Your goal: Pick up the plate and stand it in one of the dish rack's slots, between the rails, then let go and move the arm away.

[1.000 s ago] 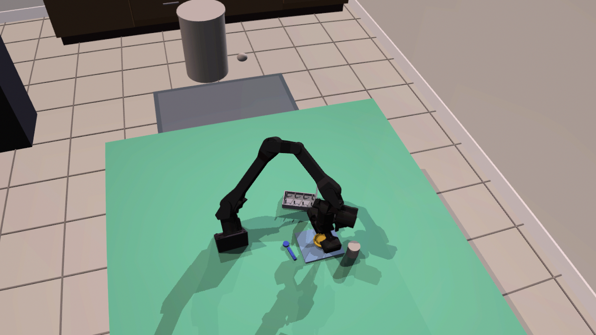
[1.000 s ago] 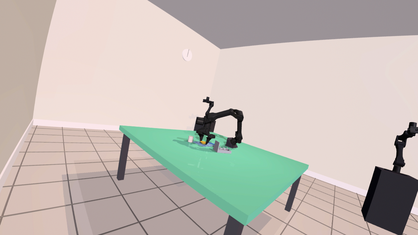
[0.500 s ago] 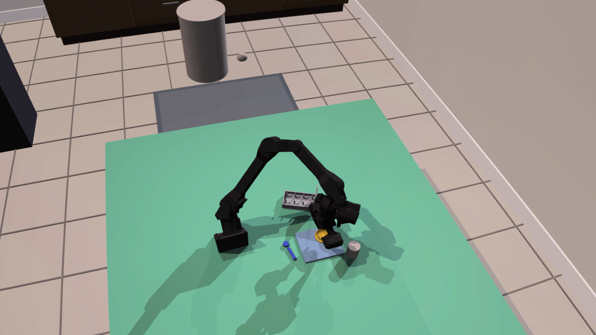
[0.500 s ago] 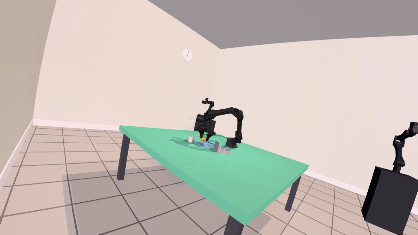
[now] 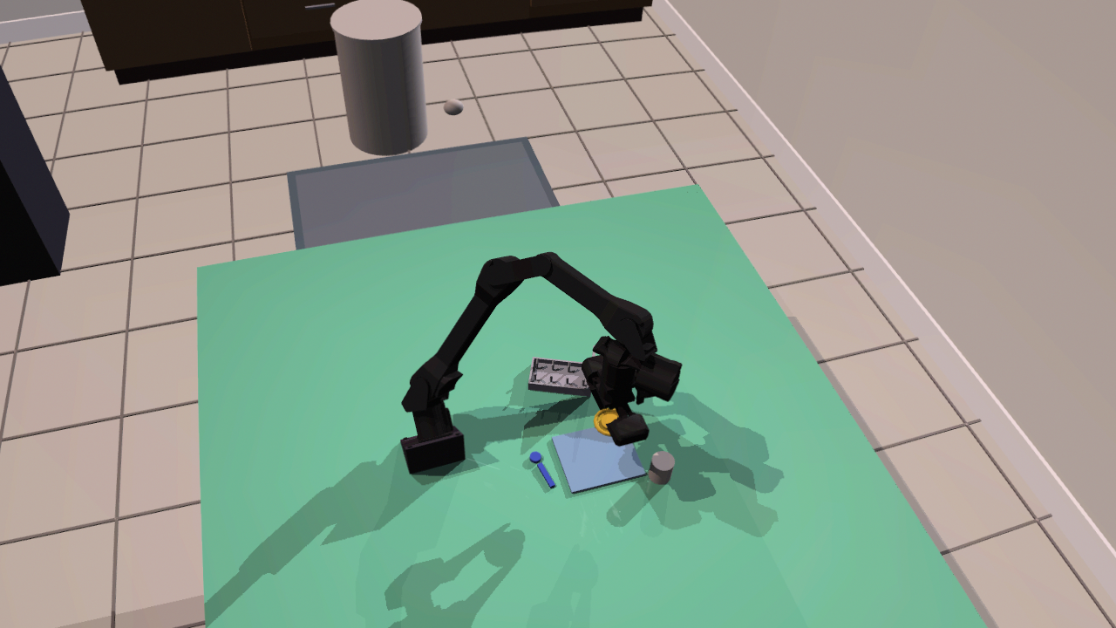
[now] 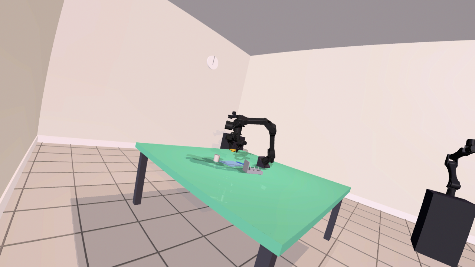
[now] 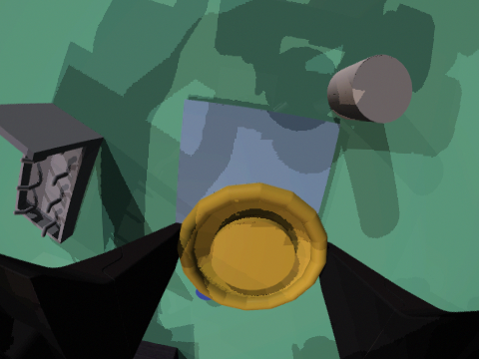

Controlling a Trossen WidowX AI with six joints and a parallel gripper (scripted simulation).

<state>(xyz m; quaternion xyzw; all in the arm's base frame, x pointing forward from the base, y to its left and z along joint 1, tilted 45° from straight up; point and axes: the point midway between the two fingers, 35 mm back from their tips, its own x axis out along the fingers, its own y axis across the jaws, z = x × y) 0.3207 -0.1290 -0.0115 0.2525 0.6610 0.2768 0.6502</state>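
Above the blue board (image 5: 596, 462) (image 6: 231, 163) (image 7: 259, 155), clasping the yellow plate (image 5: 605, 421) (image 6: 232, 150) (image 7: 253, 254) rim to rim in the gripper (image 5: 616, 421) (image 6: 235, 150) (image 7: 251, 242); raised, face roughly level, needing a turn on edge, probably, for the dish rack (image 5: 558, 390) (image 6: 246, 166) (image 7: 82, 196), left of the plate in the wrist view. Pointing down, fingers astride, at the end of an arched reach.

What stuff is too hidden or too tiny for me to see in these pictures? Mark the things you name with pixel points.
- Top view: part of the yellow round plate (image 5: 605, 420) (image 6: 232, 150) (image 7: 253, 254) is behind the black gripper (image 5: 612, 421) (image 6: 234, 150) (image 7: 253, 249).
- Top view: one end of the grey slotted dish rack (image 5: 555, 390) (image 6: 246, 167) (image 7: 75, 209) is behind the arm.
- Wrist view: the rack's left end is cut off by the edge.
- Wrist view: most of the blue spoon-like thing (image 5: 546, 475) (image 6: 239, 162) (image 7: 202, 295) is under the plate.
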